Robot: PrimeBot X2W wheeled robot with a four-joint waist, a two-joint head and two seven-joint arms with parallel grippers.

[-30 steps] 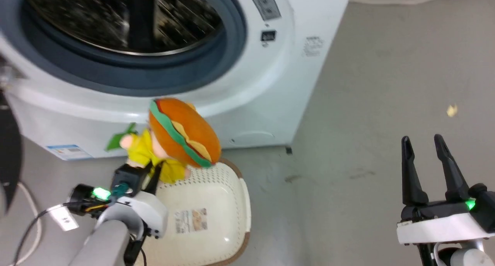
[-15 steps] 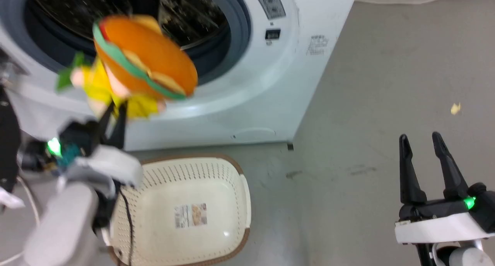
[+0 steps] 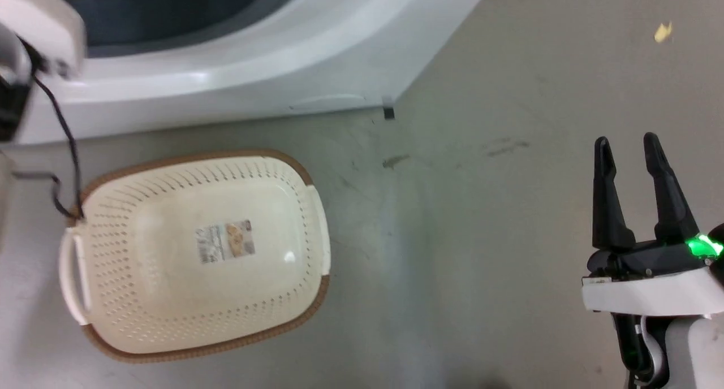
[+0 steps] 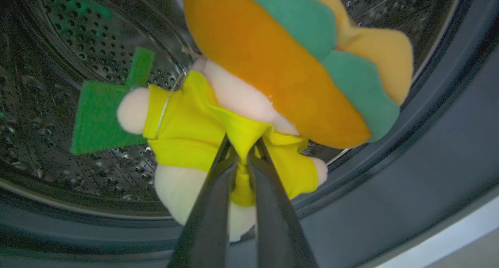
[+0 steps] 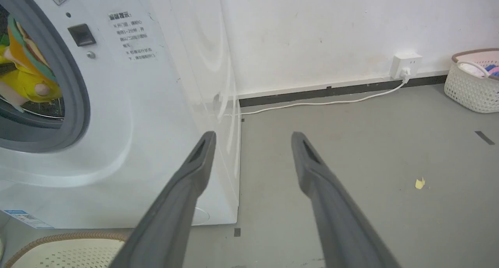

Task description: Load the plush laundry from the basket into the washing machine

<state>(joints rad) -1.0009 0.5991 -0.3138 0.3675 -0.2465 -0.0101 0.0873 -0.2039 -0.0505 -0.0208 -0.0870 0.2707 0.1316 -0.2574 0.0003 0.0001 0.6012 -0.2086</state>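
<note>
— Basket, head view?
— On the floor before the washing machine; my right gripper spread, well apart.
— Left wrist?
— Left gripper clamps the plush laundry at the drum mouth.
— Right wrist?
— Plush laundry inside the grey seal.

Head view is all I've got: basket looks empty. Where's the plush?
Observer: Left wrist view has it. The left claw is shut on the yellow fabric of the plush.
Operator: Inside yet?
Observer: Right wrist view shows it within the grey door seal of the washing machine. The steel drum is right behind it, and it is not released.
Operator: Other arm?
Observer: The right claw is open and holds nothing, over the floor beside the machine.
</note>
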